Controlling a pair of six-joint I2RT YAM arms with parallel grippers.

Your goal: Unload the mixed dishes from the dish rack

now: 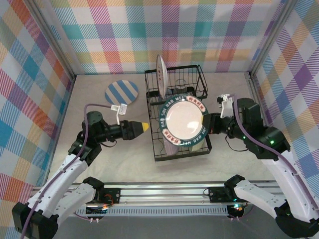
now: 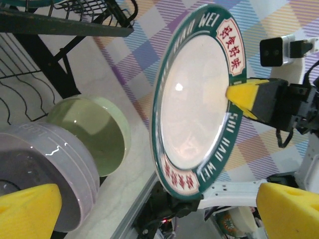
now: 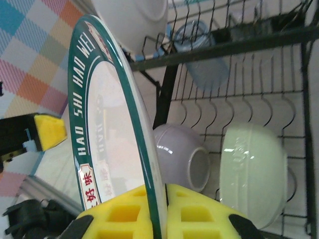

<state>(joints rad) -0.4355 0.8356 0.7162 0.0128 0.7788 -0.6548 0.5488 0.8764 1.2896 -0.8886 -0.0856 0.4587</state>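
Pinching the rim of a green-rimmed plate [image 1: 184,119] between its yellow pads, the right end effector [image 3: 159,216] is closed tight on it and holds it over the front part of the black dish rack [image 1: 179,157], the plate's white face tilted upward. Under and behind the plate, a lavender bowl [image 3: 182,159] and a pale green bowl [image 3: 254,172] lie on their sides next to each other in the lower tray. A bluish glass tumbler [image 3: 202,55] sits in the raised upper basket, and a white plate [image 1: 160,74] stands on edge at the rack's back left. The left end effector [image 1: 142,127] is spread wide and empty, just beside the rack's left side, pointing at it. A blue-and-white striped plate [image 1: 121,92] lies flat on the surface [image 1: 119,159], back left of the rack.
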